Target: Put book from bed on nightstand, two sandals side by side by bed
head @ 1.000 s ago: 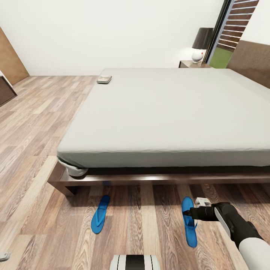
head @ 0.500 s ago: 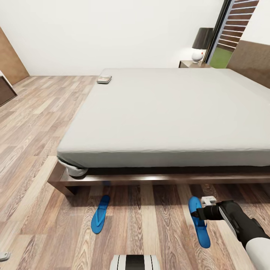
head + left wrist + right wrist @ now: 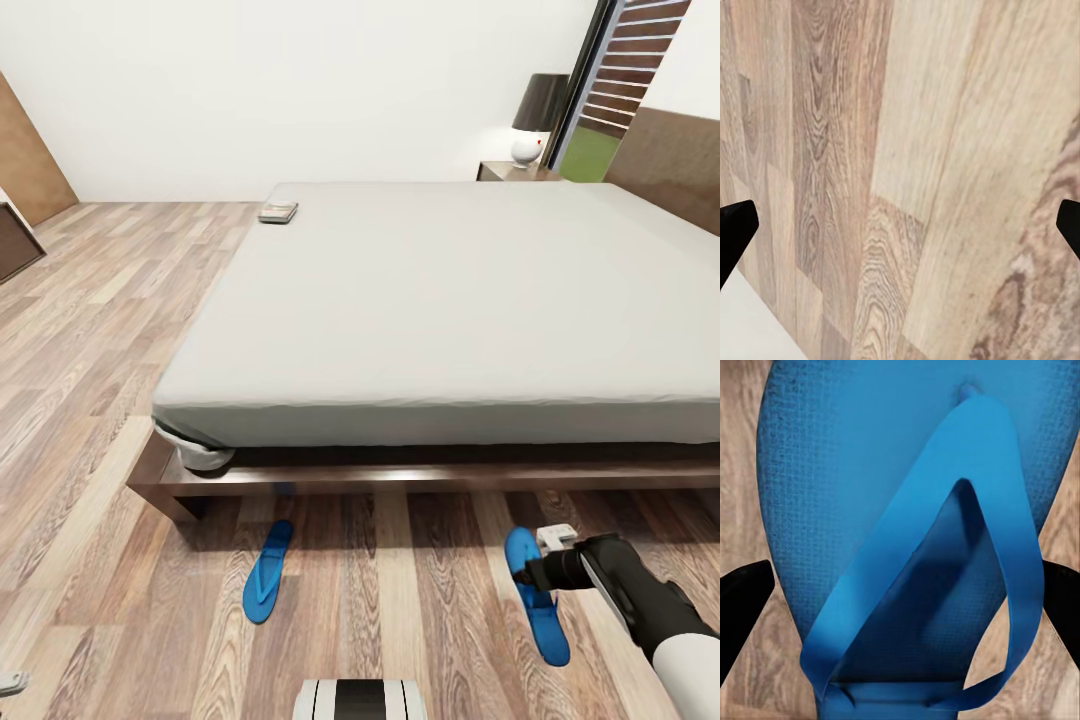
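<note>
Right gripper (image 3: 545, 574) sits low over one sandal (image 3: 535, 608), fingers spread either side. Its long axis points at the bed (image 3: 450, 300); the other sandal (image 3: 267, 570) lies well left.

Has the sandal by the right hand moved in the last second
Yes. That sandal has shifted rightward, farther from the other sandal, which stays put below the bed.

Glossy black right forearm (image 3: 640, 600) with white sleeve, black fingers (image 3: 739, 604).
</note>
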Robot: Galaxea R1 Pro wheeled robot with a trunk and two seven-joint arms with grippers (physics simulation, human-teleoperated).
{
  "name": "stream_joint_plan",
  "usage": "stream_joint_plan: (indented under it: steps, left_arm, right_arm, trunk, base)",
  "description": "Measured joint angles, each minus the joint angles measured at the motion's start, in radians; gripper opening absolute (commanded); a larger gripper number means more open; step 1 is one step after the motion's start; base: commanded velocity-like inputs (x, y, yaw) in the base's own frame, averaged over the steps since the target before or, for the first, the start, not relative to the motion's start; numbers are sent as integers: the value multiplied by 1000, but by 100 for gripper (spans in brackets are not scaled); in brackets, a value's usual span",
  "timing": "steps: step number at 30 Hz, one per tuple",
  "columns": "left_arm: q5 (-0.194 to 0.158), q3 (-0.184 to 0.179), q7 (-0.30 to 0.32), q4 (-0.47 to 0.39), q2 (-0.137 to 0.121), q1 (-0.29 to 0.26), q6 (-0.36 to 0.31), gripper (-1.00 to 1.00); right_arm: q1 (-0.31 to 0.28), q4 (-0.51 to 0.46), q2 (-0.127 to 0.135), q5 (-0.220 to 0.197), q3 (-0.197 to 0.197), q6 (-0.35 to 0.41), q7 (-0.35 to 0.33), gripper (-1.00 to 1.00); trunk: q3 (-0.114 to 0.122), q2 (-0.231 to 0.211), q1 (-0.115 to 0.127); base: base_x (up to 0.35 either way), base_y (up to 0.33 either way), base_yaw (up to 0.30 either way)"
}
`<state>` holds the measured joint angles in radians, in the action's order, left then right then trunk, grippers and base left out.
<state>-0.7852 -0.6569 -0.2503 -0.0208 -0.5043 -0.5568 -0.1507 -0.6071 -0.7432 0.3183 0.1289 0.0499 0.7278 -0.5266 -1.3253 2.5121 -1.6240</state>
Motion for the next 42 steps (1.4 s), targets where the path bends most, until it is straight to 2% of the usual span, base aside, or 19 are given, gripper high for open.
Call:
stream_joint_plan:
  steps: [3,4,5,7,8,11,12,13,15,17,18,20,21,24,26,31,33,38,42]
  left_arm:
    - [0,0,0,0,0,0,1,100]
    - [0,0,0,0,-1,0,1,100]
    - [0,0,0,0,-1,0,1,100]
    - [0,0,0,0,-1,0,1,100]
    - [0,-1,0,0,-1,1,1,100]
    - [0,0,0,1,-1,2,1,100]
    - [0,0,0,1,-1,3,2,100]
    - [0,0,0,0,-1,3,2,100]
    - [0,0,0,0,-1,4,3,100]
    - [0,0,0,0,-1,4,3,100]
    - [0,0,0,0,-1,4,3,100]
    - [-1,0,0,0,-1,4,3,100]
    - [-1,0,0,0,-1,4,3,100]
    - [-1,0,1,0,-1,5,4,100]
    - [0,0,1,0,-1,5,11,100]
    - [0,0,1,1,-1,5,20,100]
    - [0,0,1,1,-2,5,22,100]
    - [0,0,2,1,-2,5,23,100]
    - [0,-1,2,0,-1,5,23,100]
  right_arm:
    - [0,0,-4,71,20,-2,3,-100]
    - [0,-1,-8,141,49,-3,6,-100]
    - [0,-1,-16,228,97,-2,14,-100]
    - [0,-2,-31,330,163,-3,41,-100]
    - [0,-2,-46,441,235,-4,88,-100]
    - [1,-1,-60,591,318,-3,158,-100]
    - [2,-1,-65,668,349,-3,183,-100]
    - [2,-1,-67,695,361,-2,192,-100]
    - [3,0,-66,781,390,-5,213,-100]
    - [4,-1,-65,816,398,-9,219,-100]
    - [5,-1,-64,860,403,-21,225,-100]
    - [6,-1,-64,905,406,-45,230,-100]
    - [6,-1,-64,948,405,-75,232,-100]
    - [6,-2,-65,995,400,-121,235,-100]
    - [6,-1,-64,1009,398,-138,229,-100]
    - [6,3,-62,1020,391,-157,208,-100]
    - [6,6,-61,1020,372,-189,192,-100]
    - [6,9,-68,1017,204,-321,145,-100]
    - [6,10,-66,1017,164,-371,136,-100]
  trunk:
    - [0,0,0]
    - [0,0,0]
    - [0,0,0]
    - [0,0,0]
    - [0,0,0]
    - [0,0,0]
    - [0,0,0]
    - [0,0,0]
    - [0,0,0]
    - [0,0,0]
    - [0,0,0]
    - [0,0,0]
    - [0,0,0]
    - [0,0,0]
    - [0,0,0]
    - [0,0,0]
    - [0,0,0]
    - [0,0,0]
    - [0,0,0]
  base:
    - [0,0,0]
    - [0,0,0]
    - [0,0,0]
    - [0,0,0]
    - [0,0,0]
    - [0,0,0]
    - [0,0,0]
    - [0,0,0]
    - [0,0,0]
    - [0,0,0]
    - [0,0,0]
    - [0,0,0]
    - [0,0,0]
    - [0,0,0]
    - [0,0,0]
    - [0,0,0]
    - [0,0,0]
    - [0,0,0]
    - [0,0,0]
